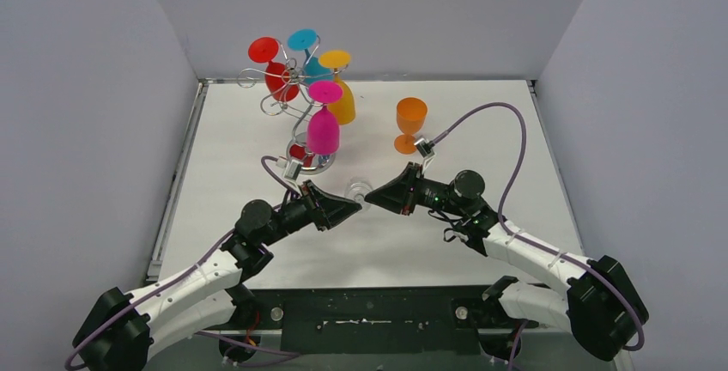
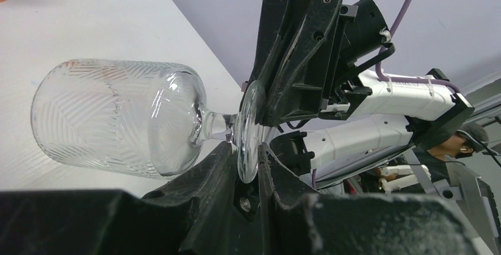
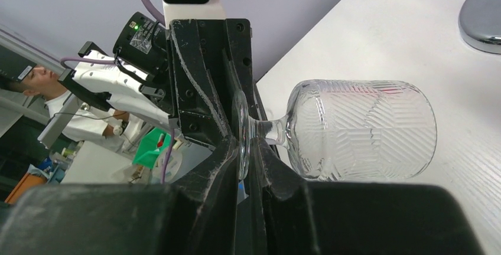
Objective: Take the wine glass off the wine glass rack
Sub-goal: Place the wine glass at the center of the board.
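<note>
The clear wine glass (image 1: 356, 191) is already off the rack (image 1: 322, 163), which stands just beyond the left gripper (image 1: 345, 206) with coloured glasses hung on it. The glass lies on its side between the two grippers, with its bowl pointing away from the arm bases. Its round foot is pinched edge-on by the right one. The left gripper (image 2: 248, 162) is still closing on one part of the rim, and the right gripper (image 3: 245, 156) is closed on the rim from the opposite side. Whether the bowl is touching the table (image 1: 240, 156) beneath cannot be told.

The step in hand is judged to be a handover or a shared set-down. One grip should be loosened only while the other is held firm. The foot is thin and smooth and the bowl hangs out to one side, so the glass could swing about the pinched rim. Any move should be made slowly. The bowl should be steered clear of the pink glass (image 1: 324, 130) beyond the left gripper and the orange glass (image 1: 410, 118) beyond the right gripper.
</note>
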